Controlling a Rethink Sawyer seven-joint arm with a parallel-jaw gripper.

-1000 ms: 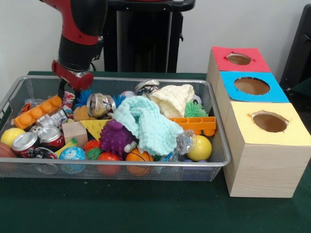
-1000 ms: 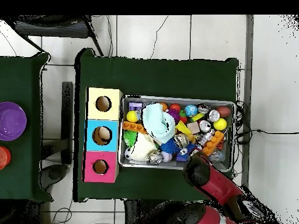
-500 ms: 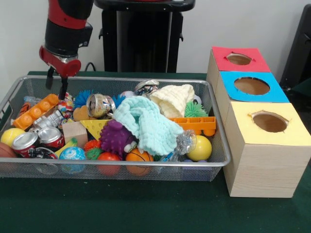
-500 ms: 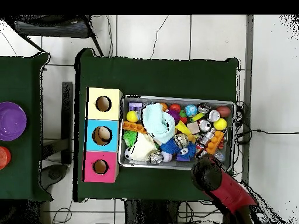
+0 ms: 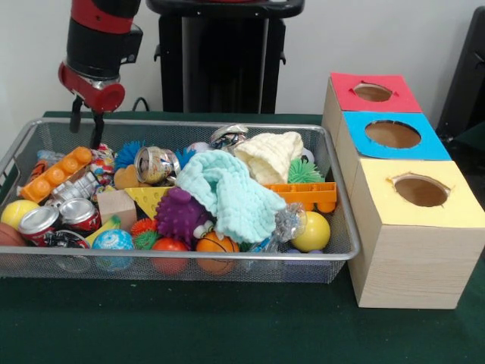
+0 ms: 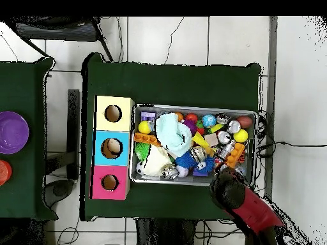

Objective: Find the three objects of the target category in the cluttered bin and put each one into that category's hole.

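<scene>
The wire mesh bin [image 5: 337, 189] holds a jumble of toys: crushed cans [image 5: 38, 221], an orange brick [image 5: 57, 173], a purple spiky ball [image 5: 180, 214], a yellow ball [image 5: 314, 231] and a mint cloth [image 5: 227, 189]. My gripper [image 5: 86, 136] hangs above the bin's back left corner, over the orange brick, open with nothing between its fingers. Right of the bin stand three boxes with holes on top: red [image 5: 373, 92], blue [image 5: 392, 134] and yellow [image 5: 420, 191]. In the overhead view the arm [image 6: 233, 191] covers the gripper at the bin's [image 6: 255, 115] lower right corner.
A cream knit cloth [image 5: 271, 154] and a long orange brick [image 5: 307, 193] lie near the bin's right end. On a separate table in the overhead view sits a purple plate [image 6: 13, 133]. The bin's back rail runs just behind my fingers.
My gripper has risen out of the bin's back left area and shifted a little left, carrying nothing. The toys lie as before.
</scene>
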